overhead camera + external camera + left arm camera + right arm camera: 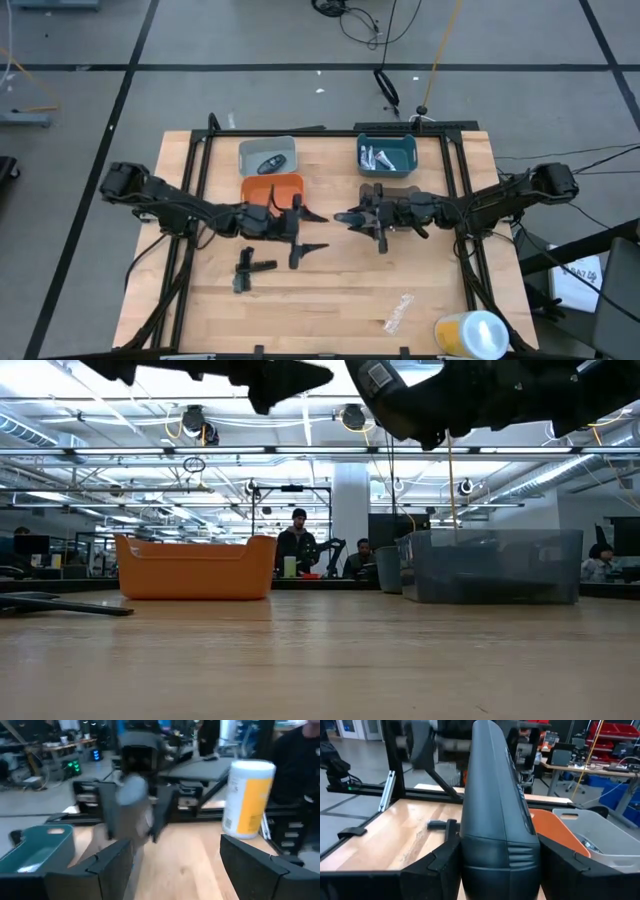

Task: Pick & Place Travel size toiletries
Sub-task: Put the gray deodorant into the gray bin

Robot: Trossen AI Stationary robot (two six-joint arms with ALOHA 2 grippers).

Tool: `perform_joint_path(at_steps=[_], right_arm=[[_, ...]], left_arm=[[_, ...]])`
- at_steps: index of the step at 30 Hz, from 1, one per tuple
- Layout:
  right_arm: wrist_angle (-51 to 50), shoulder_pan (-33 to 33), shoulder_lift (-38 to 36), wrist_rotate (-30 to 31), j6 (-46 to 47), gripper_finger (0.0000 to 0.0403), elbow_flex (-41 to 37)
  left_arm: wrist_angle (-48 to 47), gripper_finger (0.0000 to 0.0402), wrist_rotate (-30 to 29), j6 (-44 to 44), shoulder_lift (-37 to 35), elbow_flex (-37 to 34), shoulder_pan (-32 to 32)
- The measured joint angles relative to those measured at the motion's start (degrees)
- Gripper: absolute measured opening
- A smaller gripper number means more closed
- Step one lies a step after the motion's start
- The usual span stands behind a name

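- From above: your right gripper [350,217] is over the middle of the worktop. The left gripper [318,231] faces it from close by, with its fingers spread wide and nothing in them.
- The orange bin [275,186] sits just beyond the left gripper. The grey bin [262,150] is behind it at the far edge, with a dark oval piece [271,163] inside. The teal bin [400,147] at the far edge holds silvery-white tubes [377,157].
- Two black stick pieces [245,270] lie toward the near left corner. I think they come later.
- From table height: both arms hang high above the wood and touch nothing. You have room to move sideways before going down.
- From the left wrist: the wide gap between its fingers [107,865] is bare. The big yellow-and-white cylinder [247,797] stands far off; leave it alone.
- From the right wrist: your right gripper is squeezed tight on a dark tube [495,795]. The tube pokes far out past the fingers.
- The step looks like carrying this tube to a bin, maybe the orange one, or passing it to the left gripper.
- Go slowly, keep the long end away from the left gripper, and let go only when the tube is low inside the walls.
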Motion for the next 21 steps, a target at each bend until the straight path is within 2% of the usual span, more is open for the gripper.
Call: perform_joint_path(at_steps=[7, 13, 21], right_arm=[[1.57, 0.04, -0.02, -0.14, 0.00, 0.0198, 0.04], [1.83, 0.79, -0.02, -0.14, 0.00, 0.0198, 0.04], [2.76, 1.14, -0.02, -0.15, -0.09, 0.0198, 0.04]], left_arm=[[7.19, 0.0292, 0.07, 5.85, 5.26, -0.07, 0.32], [11.52, 0.0292, -2.55, 4.79, 5.84, -0.03, 2.62], [13.71, 0.0292, -0.17, 3.55, 5.65, -0.03, 4.97]])
